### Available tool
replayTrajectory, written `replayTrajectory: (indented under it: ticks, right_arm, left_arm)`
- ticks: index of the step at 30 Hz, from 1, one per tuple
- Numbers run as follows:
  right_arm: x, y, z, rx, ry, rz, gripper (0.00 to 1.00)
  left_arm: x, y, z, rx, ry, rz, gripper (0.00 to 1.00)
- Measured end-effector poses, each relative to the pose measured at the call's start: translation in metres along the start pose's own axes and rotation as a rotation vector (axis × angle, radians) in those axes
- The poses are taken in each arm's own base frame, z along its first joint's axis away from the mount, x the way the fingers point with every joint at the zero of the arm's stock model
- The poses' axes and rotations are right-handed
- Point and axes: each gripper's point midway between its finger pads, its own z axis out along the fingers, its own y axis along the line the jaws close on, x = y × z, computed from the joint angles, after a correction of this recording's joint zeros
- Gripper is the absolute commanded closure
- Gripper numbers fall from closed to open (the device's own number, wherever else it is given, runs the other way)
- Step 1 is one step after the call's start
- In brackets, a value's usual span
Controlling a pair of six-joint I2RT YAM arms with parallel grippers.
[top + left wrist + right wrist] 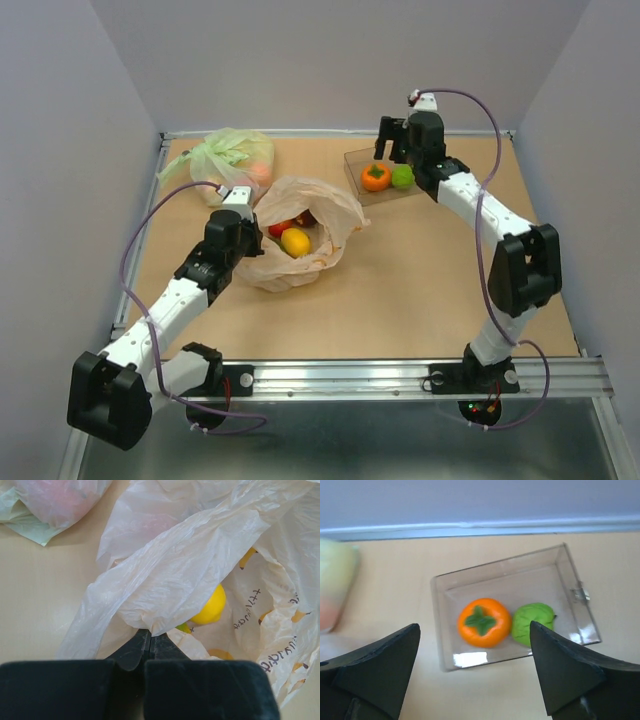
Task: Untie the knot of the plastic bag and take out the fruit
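The left arm (170, 300) and the right arm (465, 195) are built alike: white tubular links joined by chunky black joint housings, each rising from a black base. A thin purple cable (130, 255) loops beside the left arm, on its nine o'clock side, and a second purple cable (465, 92) arcs over the right arm. Small red and green lights (485, 407) glow at six o'clock of the right base. The left gripper (147, 641) and the right gripper (474, 630) have matte black, wedge-shaped jaws that taper to narrow tips.
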Motion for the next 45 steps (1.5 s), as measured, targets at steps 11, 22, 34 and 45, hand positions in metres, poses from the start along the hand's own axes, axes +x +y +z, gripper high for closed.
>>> replayTrajectory:
  ticks: [11,22,34,45]
  right_arm:
    - [-0.01,0.247,-0.21,-0.621,-0.119,-0.194,0.32]
    - [0.181,0.256,-0.202,-0.615,0.285,-0.304,0.53]
    - [0.285,0.241,-0.183,-0.537,0.47,-0.362,0.16]
    - [0.314,0.225,-0.187,-0.513,0.517,-0.39,0.12]
  left_arm:
    - [0.022,-0.018,0.004,0.08,0.099,-0.098,1.0]
    - [0.066,-0.015,-0.004,0.057,0.211,-0.228,1.0]
    - [0.101,-0.015,-0.011,0.047,0.286,-0.347,1.0]
    - [0.119,-0.016,-0.013,0.041,0.322,-0.405,1.0]
